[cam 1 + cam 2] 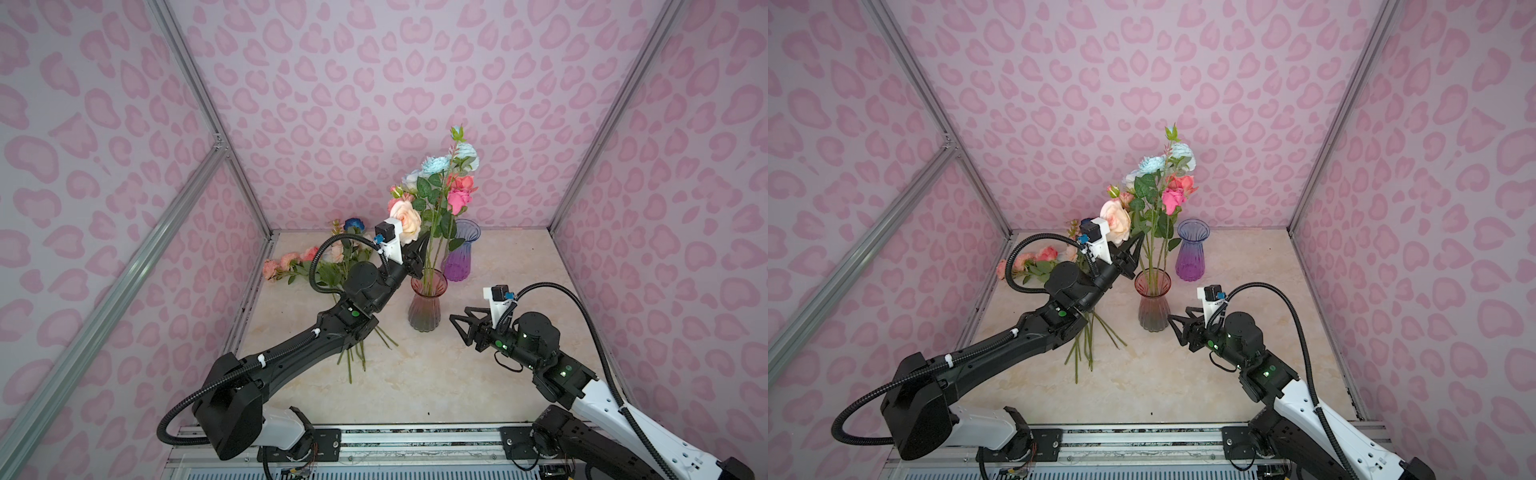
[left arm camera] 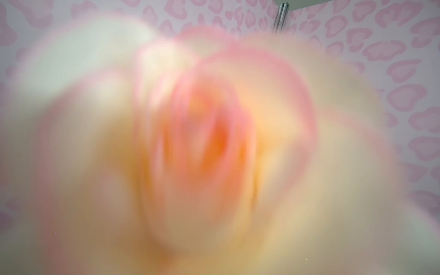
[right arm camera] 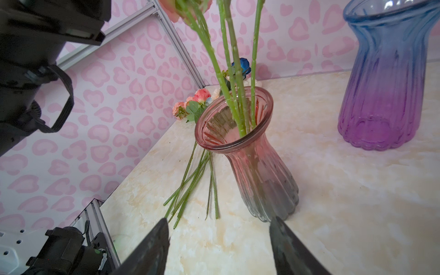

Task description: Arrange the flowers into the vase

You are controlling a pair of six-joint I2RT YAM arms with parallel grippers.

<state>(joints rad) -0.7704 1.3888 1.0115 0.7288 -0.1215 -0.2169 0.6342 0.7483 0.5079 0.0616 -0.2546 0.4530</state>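
Right claw (image 3: 219, 221), jaws apart, beside vase (image 3: 259, 171)

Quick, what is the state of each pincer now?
Left pincer: beside the stems in the pink vase; grip cannot be told.
Right pincer: open, empty.

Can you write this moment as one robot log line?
left gripper: by stems over pink vase, grip unclear | right gripper: open, empty, near vase | loose flowers: lying on table | purple vase: empty

top views: high, frontal, whole scene | left wrist: on rose (image 2: 214, 142) (blurred) | right wrist: near vase (image 3: 262, 171)
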